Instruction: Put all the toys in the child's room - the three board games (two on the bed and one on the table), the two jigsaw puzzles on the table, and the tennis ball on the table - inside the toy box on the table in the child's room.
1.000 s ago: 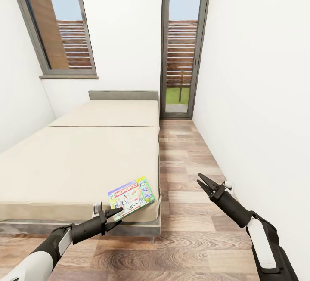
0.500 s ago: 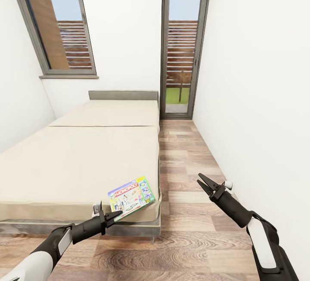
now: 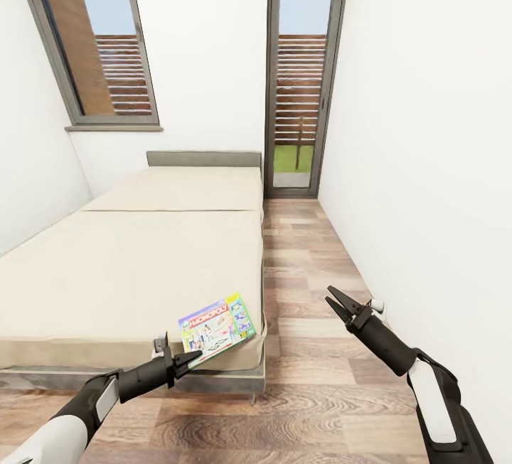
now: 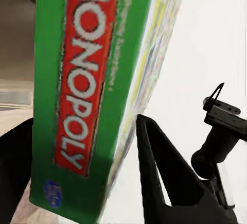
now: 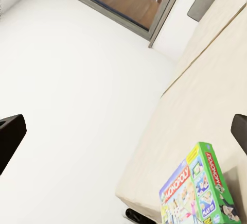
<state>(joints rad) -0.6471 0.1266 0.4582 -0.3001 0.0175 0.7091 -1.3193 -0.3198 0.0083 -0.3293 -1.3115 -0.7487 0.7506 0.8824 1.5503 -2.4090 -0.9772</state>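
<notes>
1. From my head view, my left gripper (image 3: 190, 359) meets the near edge of the Monopoly box (image 3: 217, 327), and the fingertips blend with the box edge and the bed frame, so that view alone does not settle the contact.
2. My left wrist view does: the box's green side with red MONOPOLY lettering (image 4: 87, 80) stands between my two dark fingers (image 4: 159, 177), one on each side, so I am pinching the box at its near edge.
3. The box lies on the near right corner of the bed (image 3: 128, 265), at about 6 o'clock from the mattress seam, tilted, with its lower corner overhanging the mattress edge.
4. The lid is white-green with cartoon print; the smaller print is too blurred to read.
5. My right gripper (image 3: 336, 303) hangs over the wood-plank floor (image 3: 313, 350) at about 3 o'clock from the box, well apart from it, fingers spread and holding nothing.
6. In my right wrist view the fingers are cut off at the picture's edges, with the box (image 5: 198, 193) lying on the bed's corner.
7. The floor strip between the bed and the white wall (image 3: 427, 165) is open up to the glass door (image 3: 302, 73).
</notes>
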